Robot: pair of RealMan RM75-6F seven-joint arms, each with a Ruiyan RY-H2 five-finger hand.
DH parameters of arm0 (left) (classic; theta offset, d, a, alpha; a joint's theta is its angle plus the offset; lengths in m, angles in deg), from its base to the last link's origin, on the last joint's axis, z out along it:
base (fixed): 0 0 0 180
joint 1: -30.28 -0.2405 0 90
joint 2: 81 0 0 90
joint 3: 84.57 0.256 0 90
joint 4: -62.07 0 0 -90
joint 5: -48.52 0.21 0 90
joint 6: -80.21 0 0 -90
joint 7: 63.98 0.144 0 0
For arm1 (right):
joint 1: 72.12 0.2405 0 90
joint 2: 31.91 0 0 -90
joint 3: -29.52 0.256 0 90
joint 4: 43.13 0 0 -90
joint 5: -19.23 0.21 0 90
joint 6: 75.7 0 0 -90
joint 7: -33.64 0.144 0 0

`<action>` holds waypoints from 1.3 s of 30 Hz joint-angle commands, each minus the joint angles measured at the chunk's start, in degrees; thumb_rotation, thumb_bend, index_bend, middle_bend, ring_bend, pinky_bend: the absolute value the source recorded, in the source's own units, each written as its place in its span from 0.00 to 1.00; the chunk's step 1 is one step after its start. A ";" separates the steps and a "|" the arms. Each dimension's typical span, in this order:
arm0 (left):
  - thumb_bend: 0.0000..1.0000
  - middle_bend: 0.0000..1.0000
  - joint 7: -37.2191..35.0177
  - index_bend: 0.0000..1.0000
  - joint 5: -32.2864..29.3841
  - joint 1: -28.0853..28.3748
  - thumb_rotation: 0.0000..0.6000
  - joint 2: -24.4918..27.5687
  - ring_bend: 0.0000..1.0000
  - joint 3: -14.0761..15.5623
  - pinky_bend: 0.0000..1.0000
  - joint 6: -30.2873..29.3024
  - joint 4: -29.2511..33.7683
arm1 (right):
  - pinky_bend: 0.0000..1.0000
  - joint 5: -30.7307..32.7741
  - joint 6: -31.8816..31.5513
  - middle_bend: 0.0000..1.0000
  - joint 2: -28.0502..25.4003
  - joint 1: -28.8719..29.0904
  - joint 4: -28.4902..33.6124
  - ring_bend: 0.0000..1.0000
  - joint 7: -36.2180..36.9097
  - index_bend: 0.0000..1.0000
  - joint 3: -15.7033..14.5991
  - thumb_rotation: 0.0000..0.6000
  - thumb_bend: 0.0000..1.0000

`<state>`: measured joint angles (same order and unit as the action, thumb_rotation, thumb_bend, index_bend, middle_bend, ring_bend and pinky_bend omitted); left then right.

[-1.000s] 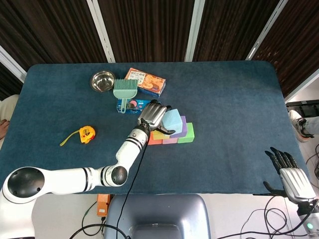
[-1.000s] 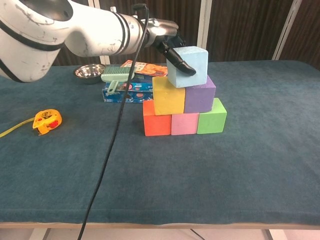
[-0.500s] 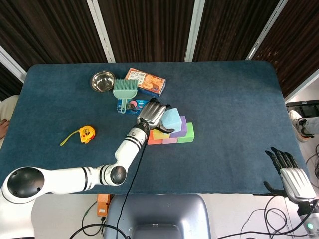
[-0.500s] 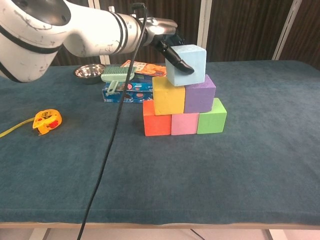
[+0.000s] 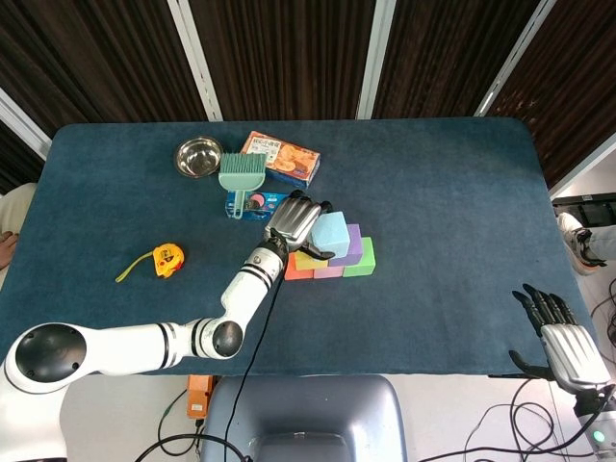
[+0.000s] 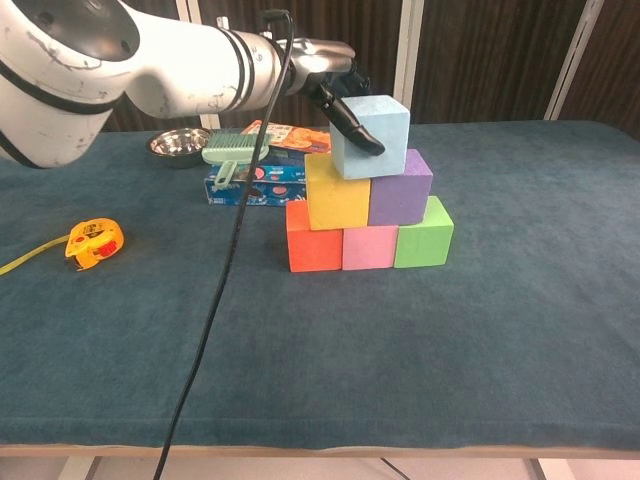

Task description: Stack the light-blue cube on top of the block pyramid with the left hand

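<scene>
The light-blue cube [image 6: 375, 136] [image 5: 330, 232] sits on top of the block pyramid, resting across the yellow block [image 6: 337, 193] and the purple block [image 6: 401, 189]. Below them stand the orange [image 6: 314, 248], pink [image 6: 370, 247] and green [image 6: 424, 237] blocks. My left hand [image 6: 335, 88] [image 5: 292, 219] grips the cube from its left and back side, thumb lying across its front face. My right hand [image 5: 560, 332] hangs off the table's near right corner, fingers spread, holding nothing.
Behind the pyramid lie a blue box [image 6: 247, 184], a green brush [image 6: 232, 152], a snack box [image 5: 281, 157] and a steel bowl [image 5: 198, 155]. A yellow tape measure [image 6: 94, 240] sits at the left. A black cable [image 6: 225, 290] hangs from my left arm.
The left hand has shifted the light-blue cube slightly left, so it now sits more squarely over the seam between the yellow and purple blocks. The right hand has stayed put.
</scene>
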<state>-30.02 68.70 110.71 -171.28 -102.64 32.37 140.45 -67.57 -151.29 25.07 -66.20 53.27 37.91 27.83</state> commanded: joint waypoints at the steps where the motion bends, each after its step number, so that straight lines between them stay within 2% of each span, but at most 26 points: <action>1: 0.00 0.44 -0.19 0.33 0.17 -0.07 0.67 -0.03 0.28 -0.07 0.17 -0.02 -0.02 | 0.00 0.00 0.01 0.00 -0.01 0.00 0.01 0.00 -0.01 0.00 0.00 1.00 0.21; 15: 0.00 0.44 -1.28 0.33 1.85 -0.65 0.67 0.05 0.28 -0.11 0.17 -0.46 -0.18 | 0.00 0.28 0.14 0.00 0.01 0.05 0.07 0.00 -0.18 0.00 0.11 1.00 0.21; 17: 0.00 0.44 -1.56 0.33 2.15 -0.76 0.70 0.08 0.28 -0.17 0.17 -0.36 -0.25 | 0.00 0.22 0.15 0.00 0.00 0.06 0.10 0.00 -0.23 0.00 0.09 1.00 0.21; 20: 0.00 0.44 -2.20 0.33 2.79 -1.00 0.80 0.14 0.28 -0.27 0.17 0.01 -0.30 | 0.00 0.22 0.09 0.00 -0.01 0.03 0.11 0.00 -0.19 0.00 0.09 1.00 0.21; 24: 0.00 0.44 -3.24 0.33 3.95 -1.32 0.87 0.07 0.28 -0.43 0.17 0.45 -0.54 | 0.00 0.25 0.14 0.00 0.03 0.05 0.08 0.00 -0.26 0.00 0.10 1.00 0.21; 31: 0.00 0.44 -3.40 0.33 3.95 -1.30 0.88 0.22 0.28 -0.29 0.16 0.89 -0.60 | 0.00 0.35 0.17 0.00 0.06 0.06 0.09 0.00 -0.33 0.00 0.15 1.00 0.21; 35: 0.00 0.44 -3.23 0.33 3.33 -1.21 0.83 0.24 0.28 -0.25 0.16 0.75 -0.62 | 0.00 0.33 0.29 0.00 0.03 0.10 0.11 0.00 -0.40 0.00 0.11 1.00 0.21; 39: 0.00 0.42 -3.33 0.32 3.13 -1.16 0.57 0.32 0.27 -0.36 0.15 0.73 -0.38 | 0.00 0.38 0.28 0.00 0.04 0.07 0.08 0.00 -0.38 0.00 0.10 1.00 0.21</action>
<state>-33.37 71.85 109.53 -170.97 -103.00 33.09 140.05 -67.20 -151.02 25.12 -66.13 53.33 37.53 27.92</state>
